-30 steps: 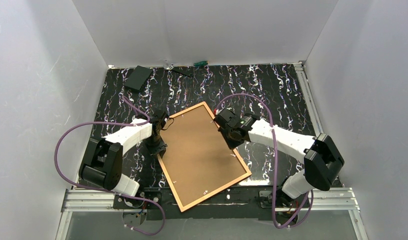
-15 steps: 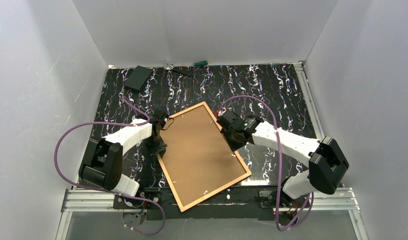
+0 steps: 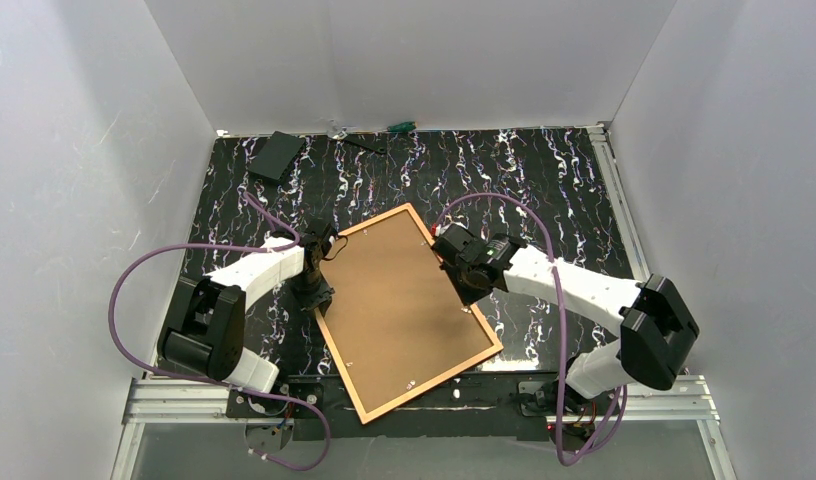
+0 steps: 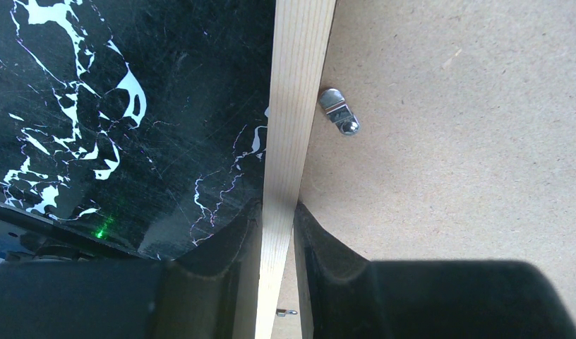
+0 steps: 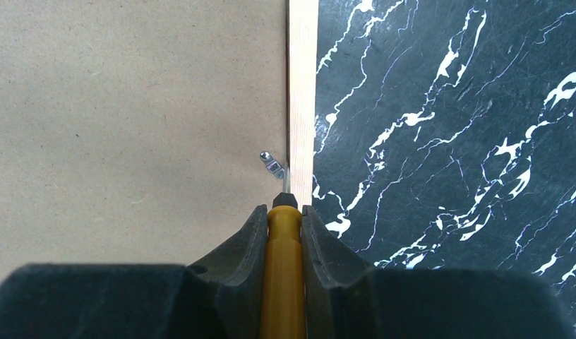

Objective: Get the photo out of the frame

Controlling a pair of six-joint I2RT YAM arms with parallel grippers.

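The frame (image 3: 432,384) lies face down and slanted on the black marbled table, so the photo shows only its plain brown board back (image 3: 404,300). My left gripper (image 3: 315,280) is shut on the frame's left rail (image 4: 296,106), one finger outside on the table and the other on the board (image 4: 447,141). A metal clip (image 4: 339,113) sits just beyond the fingers. My right gripper (image 3: 469,292) is shut on a yellow-handled screwdriver (image 5: 284,268). Its tip reaches the metal clip (image 5: 272,164) beside the right rail (image 5: 302,85).
A black box (image 3: 276,156) lies at the back left of the table. A green-handled tool (image 3: 400,126) rests against the back wall. White walls close in three sides. Purple cables (image 3: 144,262) loop off both arms.
My right arm has shifted a little, its elbow moving right and the gripper edging along the right rail. The left arm and the frame have not moved.
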